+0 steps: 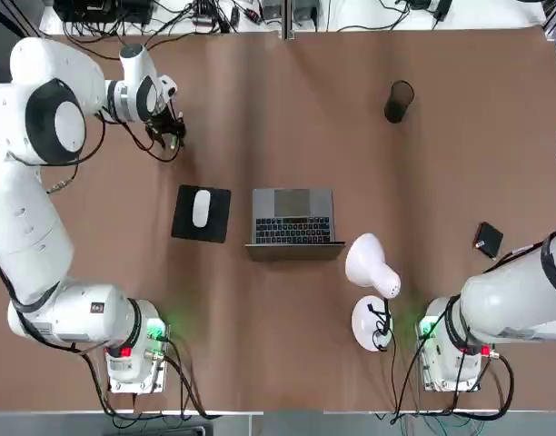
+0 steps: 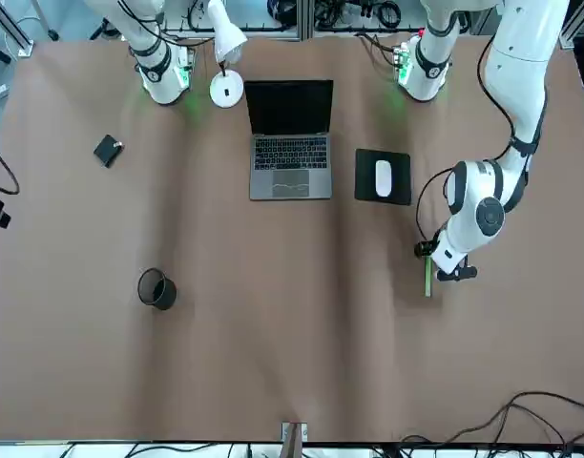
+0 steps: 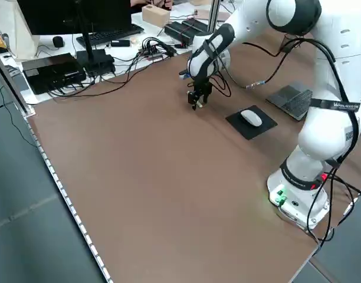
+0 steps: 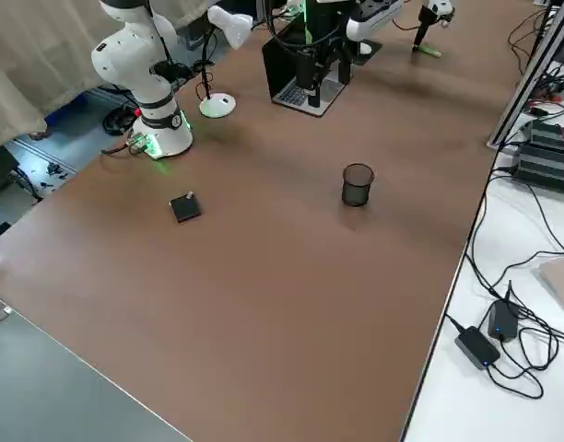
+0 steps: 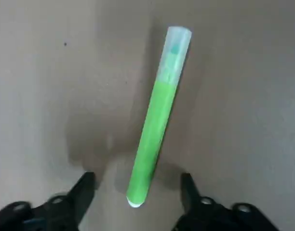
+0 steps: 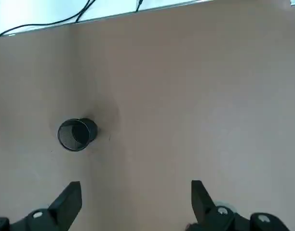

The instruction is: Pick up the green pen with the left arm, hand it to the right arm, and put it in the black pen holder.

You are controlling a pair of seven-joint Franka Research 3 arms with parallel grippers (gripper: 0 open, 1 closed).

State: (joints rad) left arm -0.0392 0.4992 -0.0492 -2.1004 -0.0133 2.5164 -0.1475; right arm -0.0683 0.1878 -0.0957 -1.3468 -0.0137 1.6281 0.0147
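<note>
Below open left end effector (image 5: 139, 179) | green pen (image 5: 152, 134), long axis nearly square to closing line | open right end effector (image 6: 137, 185) farther

I log my left arm (image 1: 19, 213) and right arm (image 1: 519, 300) as smooth, rounded white shells, the left with big dark-grey disc-shaped joint caps (image 1: 58, 123), both with black cables running along them. Each base shows a green glow and a small red light; a black strap with pale lettering (image 3: 334, 105) wraps the left arm. I note matte black, angular fingers on the left gripper (image 5: 139, 179) and right gripper (image 6: 137, 185), with round, silvery screw heads set in their mounts.
</note>
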